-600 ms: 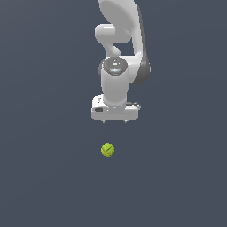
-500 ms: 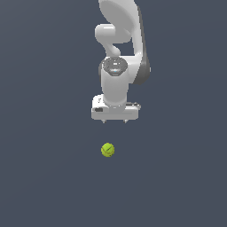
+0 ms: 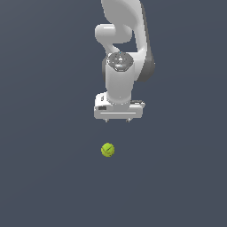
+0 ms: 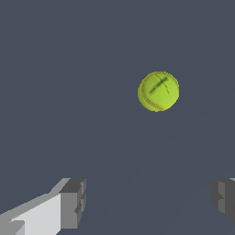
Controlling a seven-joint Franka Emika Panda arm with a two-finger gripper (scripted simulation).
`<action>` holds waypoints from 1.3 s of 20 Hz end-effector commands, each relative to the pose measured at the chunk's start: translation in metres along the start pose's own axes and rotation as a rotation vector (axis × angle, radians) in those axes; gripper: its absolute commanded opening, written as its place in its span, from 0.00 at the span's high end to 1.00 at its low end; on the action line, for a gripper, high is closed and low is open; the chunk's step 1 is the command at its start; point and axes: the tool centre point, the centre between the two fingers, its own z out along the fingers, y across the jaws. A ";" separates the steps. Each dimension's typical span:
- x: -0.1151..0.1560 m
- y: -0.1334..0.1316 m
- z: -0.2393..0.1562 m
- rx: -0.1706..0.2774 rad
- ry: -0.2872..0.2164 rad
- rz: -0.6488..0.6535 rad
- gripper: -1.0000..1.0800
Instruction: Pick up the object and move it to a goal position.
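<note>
From my station I see the ball (image 3: 107, 150) lying alone on the flat dark grey floor (image 3: 40, 177), below the gripper (image 3: 117, 120) in the exterior view and slightly toward that view's left of it. It is clear of the gripper, with open floor between them. The ball is small, much smaller than the white gripper body, and coloured yellow-green. In the wrist view the ball (image 4: 158, 91) shows a thin reddish-brown seam curving along its edge and a dark cross-shaped mark on its upper face. Its surface looks smooth and evenly round.

The gripper (image 4: 149, 202) stands spread wide: the two grey fingertips (image 4: 73, 202) sit far apart at either side of the wrist view, with nothing between them. The white arm (image 3: 122, 40) rises above the gripper, pointing it straight down.
</note>
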 end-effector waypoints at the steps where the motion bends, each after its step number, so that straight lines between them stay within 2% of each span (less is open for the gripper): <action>1: 0.000 0.000 -0.001 0.000 0.000 -0.001 0.04; 12: 0.017 0.008 0.011 0.004 0.003 0.112 0.04; 26: 0.069 0.036 0.055 0.007 0.016 0.480 0.04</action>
